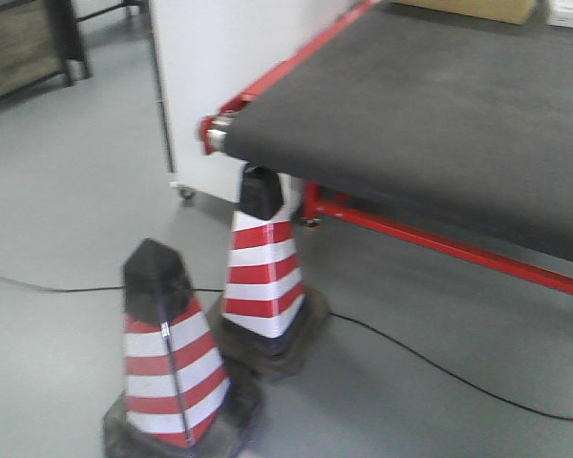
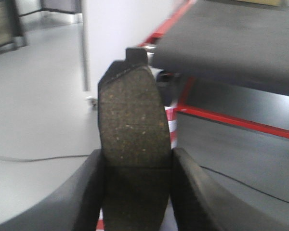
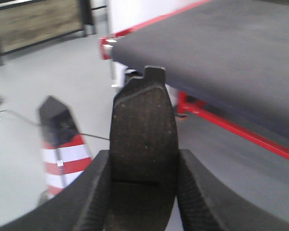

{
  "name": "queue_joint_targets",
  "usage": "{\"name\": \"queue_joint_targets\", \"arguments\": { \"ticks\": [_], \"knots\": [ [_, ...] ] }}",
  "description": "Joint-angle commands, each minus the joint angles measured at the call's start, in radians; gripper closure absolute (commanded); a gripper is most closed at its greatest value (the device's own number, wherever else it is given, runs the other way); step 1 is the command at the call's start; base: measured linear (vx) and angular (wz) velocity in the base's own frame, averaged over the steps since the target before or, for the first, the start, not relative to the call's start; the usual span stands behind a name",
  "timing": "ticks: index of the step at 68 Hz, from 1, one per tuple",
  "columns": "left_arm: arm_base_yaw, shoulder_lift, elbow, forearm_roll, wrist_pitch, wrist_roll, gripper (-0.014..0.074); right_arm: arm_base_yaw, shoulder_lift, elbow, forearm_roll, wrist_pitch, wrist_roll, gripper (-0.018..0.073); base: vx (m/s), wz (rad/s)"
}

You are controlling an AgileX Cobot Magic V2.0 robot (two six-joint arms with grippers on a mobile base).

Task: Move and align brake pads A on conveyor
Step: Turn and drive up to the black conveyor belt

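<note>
My left gripper (image 2: 137, 166) is shut on a brake pad (image 2: 132, 125), a dark grey speckled oblong standing on end with a small tab on top. My right gripper (image 3: 143, 168) is shut on a second brake pad (image 3: 143, 130) of the same shape, its groove showing between the fingers. Both pads hang in the air over the grey floor, short of the conveyor (image 1: 439, 105), whose charcoal belt with red edge strips fills the upper right of each view: conveyor (image 2: 231, 43), conveyor (image 3: 221, 53). Neither gripper shows in the front view.
Two red-and-white striped cones with black tips, the near cone (image 1: 167, 363) and the far cone (image 1: 265, 267), stand on the floor by the conveyor's end roller (image 1: 215, 134). A white cabinet (image 1: 229, 67) is behind them. A black cable (image 1: 439, 372) runs across the floor. A red frame rail (image 1: 458, 250) runs under the belt.
</note>
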Motion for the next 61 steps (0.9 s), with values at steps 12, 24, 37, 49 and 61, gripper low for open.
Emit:
{"name": "queue_joint_targets", "arguments": {
  "ticks": [12,24,37,49,61],
  "knots": [
    [-0.001,0.011,-0.027,-0.007,-0.099,-0.002,0.0602,-0.003,0.01,-0.031,-0.002,-0.099,0.0,0.0566,0.09,-0.69],
    [-0.001,0.011,-0.027,-0.007,-0.099,-0.002,0.0602,-0.003,0.01,-0.031,-0.002,-0.099,0.0,0.0566,0.07,-0.6],
    [-0.001,0.011,-0.027,-0.007,-0.099,-0.002,0.0602,-0.003,0.01,-0.031,-0.002,-0.099,0.0,0.0566,0.05,-0.44],
    [-0.001,0.011,-0.027,-0.007,-0.099,-0.002,0.0602,-0.003,0.01,-0.031,-0.002,-0.099,0.0,0.0566,0.05,-0.33],
    [-0.001,0.011,-0.027,-0.007,-0.099,-0.002,0.0602,-0.003,0.01,-0.031,-0.002,-0.099,0.0,0.0566,0.09,-0.34]
  ]
}}
